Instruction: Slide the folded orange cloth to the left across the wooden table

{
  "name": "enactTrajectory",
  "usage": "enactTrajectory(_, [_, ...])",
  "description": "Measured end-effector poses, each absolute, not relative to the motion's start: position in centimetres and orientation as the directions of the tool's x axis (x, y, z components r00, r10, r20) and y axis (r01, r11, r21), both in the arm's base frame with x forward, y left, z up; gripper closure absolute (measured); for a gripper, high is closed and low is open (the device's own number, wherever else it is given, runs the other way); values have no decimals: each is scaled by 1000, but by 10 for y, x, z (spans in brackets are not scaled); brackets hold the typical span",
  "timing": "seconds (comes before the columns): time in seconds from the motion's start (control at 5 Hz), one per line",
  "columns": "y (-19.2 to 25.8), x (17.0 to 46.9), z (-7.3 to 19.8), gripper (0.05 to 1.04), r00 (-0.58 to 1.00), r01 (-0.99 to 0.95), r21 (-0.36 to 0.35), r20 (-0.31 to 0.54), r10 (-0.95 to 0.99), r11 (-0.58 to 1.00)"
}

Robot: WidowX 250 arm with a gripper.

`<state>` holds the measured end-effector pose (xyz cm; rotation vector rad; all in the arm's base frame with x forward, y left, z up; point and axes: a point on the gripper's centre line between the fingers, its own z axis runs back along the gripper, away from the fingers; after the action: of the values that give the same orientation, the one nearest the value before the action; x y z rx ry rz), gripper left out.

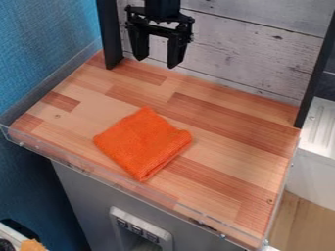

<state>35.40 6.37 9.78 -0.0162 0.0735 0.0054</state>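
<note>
In the camera view, the gripper (157, 58) hangs at twelve o'clock, its fingers apart. The folded orange cloth (143, 142) lies at the middle of the wooden counter (242, 152), with bare boards around it until the clear rim (118, 177) at seven o'clock.

The matte-black tool (157, 58) has two blocky, tapering fingers beneath a crossbar.

A textured blue wall (46, 44) stands left of the wood-patterned tabletop (222, 117), with whitewashed plank boards (242, 54) behind it. Below its clear front rim is a grey cabinet (85, 196); at right, a white unit (317, 171) stands above pale wooden flooring (304, 220).
</note>
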Motion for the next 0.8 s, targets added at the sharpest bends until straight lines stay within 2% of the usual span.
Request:
enactTrajectory(0.4, [61,342,82,84,996,-8,-20,-87,7,1000])
enactTrajectory(0.8, [57,316,93,85,1000,-1,-3,-1,1,1000])
